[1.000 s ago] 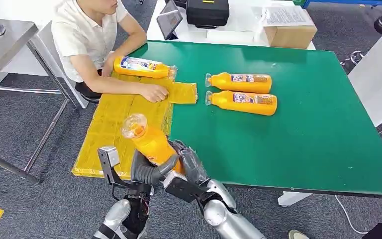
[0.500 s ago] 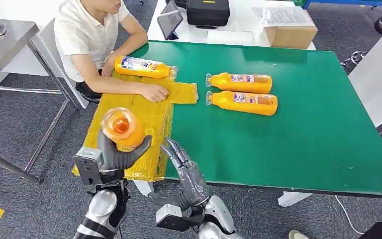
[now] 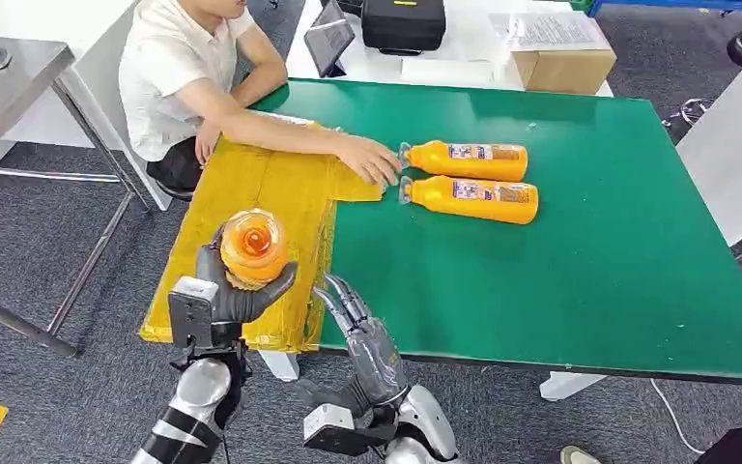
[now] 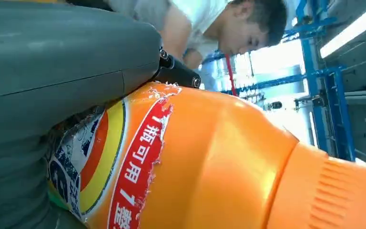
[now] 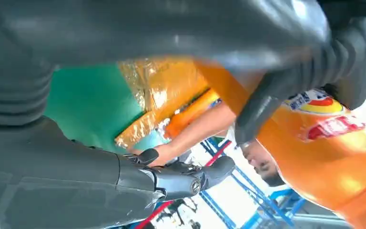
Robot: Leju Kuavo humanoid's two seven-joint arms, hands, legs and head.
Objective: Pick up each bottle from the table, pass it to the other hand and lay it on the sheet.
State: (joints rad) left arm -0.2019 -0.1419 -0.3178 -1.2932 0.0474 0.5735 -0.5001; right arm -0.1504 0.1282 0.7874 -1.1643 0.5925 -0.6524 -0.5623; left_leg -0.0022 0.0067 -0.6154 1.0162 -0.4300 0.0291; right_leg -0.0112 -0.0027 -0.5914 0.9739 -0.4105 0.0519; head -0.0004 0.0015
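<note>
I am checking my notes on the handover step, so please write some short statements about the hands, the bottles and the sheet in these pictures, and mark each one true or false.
1. The left hand holds an orange bottle. True.
2. The right hand also grips that bottle. False: it is apart from the bottle, fingers spread, holding nothing.
3. Two orange bottles lie side by side on the green table. True.
4. A bottle lies on the yellow sheet. False: no bottle lies on it; the held bottle is above its near part.
5. The person's hand reaches to the caps of the two lying bottles. True.
</note>
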